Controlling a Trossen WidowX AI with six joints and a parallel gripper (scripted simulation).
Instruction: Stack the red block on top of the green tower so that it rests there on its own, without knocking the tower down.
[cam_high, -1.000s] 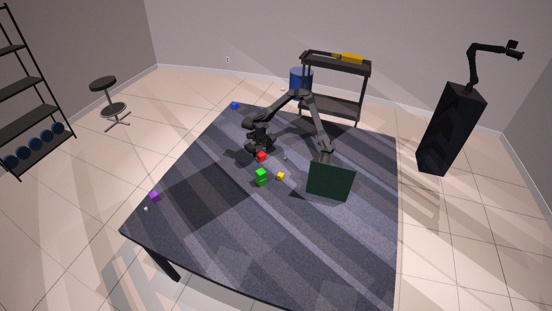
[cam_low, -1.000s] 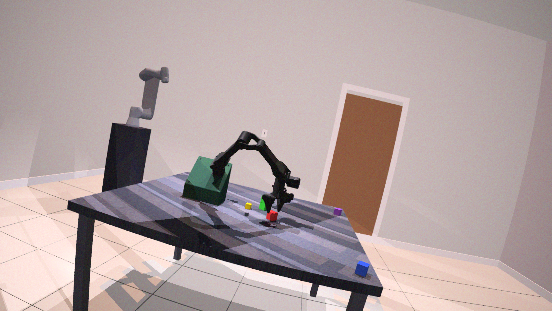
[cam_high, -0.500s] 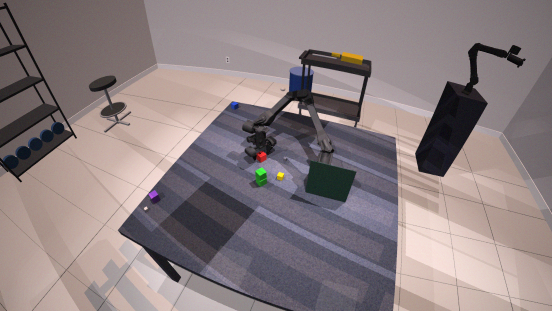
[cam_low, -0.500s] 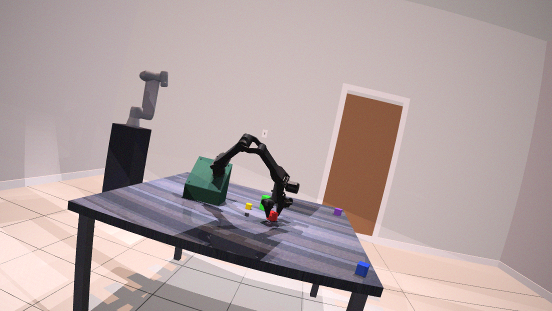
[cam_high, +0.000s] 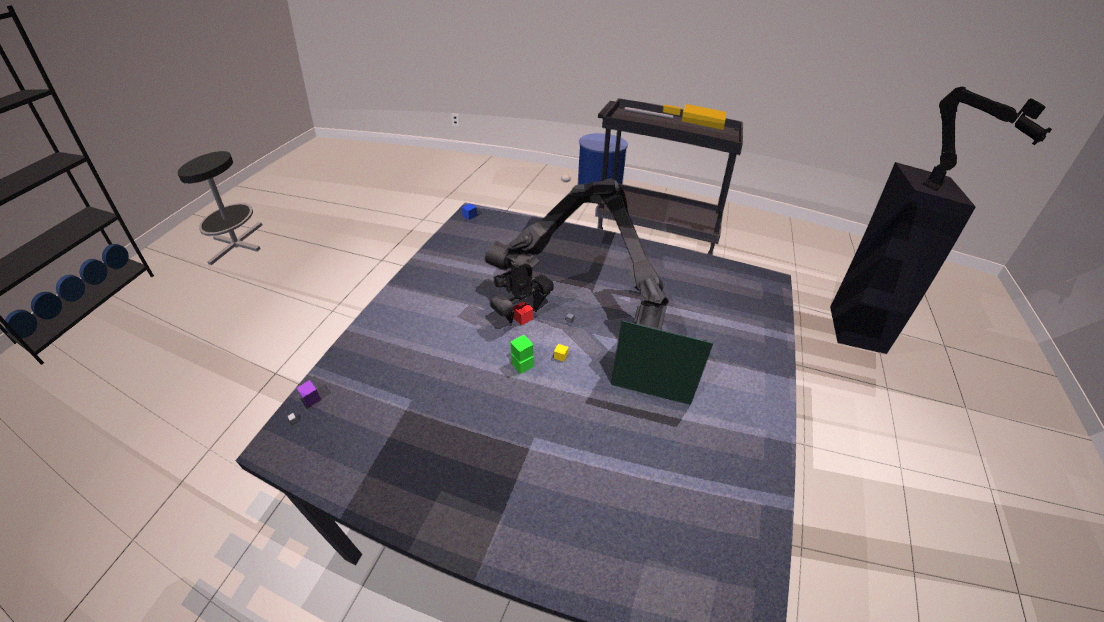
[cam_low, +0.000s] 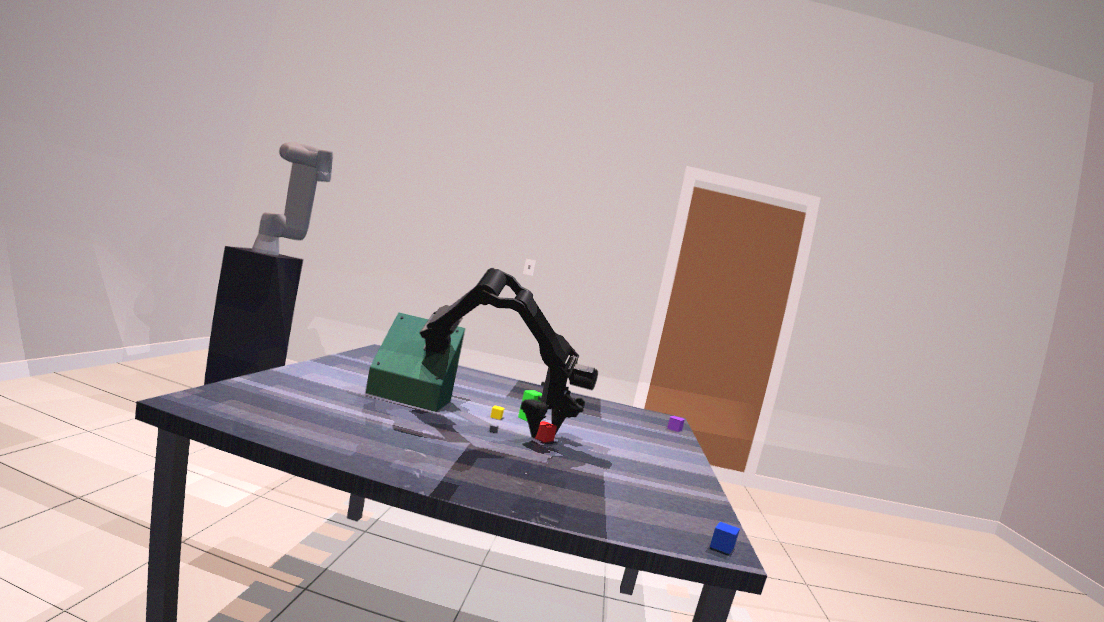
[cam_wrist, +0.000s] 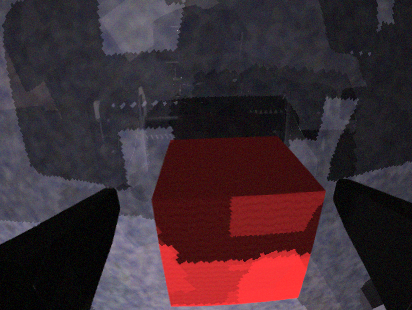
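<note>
The red block (cam_high: 524, 315) (cam_low: 545, 433) (cam_wrist: 235, 225) sits on the table. My gripper (cam_high: 523, 309) (cam_low: 546, 435) (cam_wrist: 229, 195) is open and low over it. In the wrist view one finger stands on each side of the block, with a gap on both sides. The green tower (cam_high: 522, 353) (cam_low: 531, 395) is two green blocks, one on the other, standing upright. It is close to the red block, on the side toward the top camera. In the exterior view the gripper partly hides the tower, and the wrist view does not show it.
A yellow block (cam_high: 560, 353) (cam_low: 497, 413) is beside the tower. A small grey cube (cam_high: 570, 317) (cam_low: 493, 428) lies near the red block. A large dark green box (cam_high: 661, 363) (cam_low: 411, 384) stands by the arm's base. Purple (cam_high: 309, 394) (cam_low: 675, 423) and blue (cam_high: 469, 210) (cam_low: 724, 537) blocks are near table edges.
</note>
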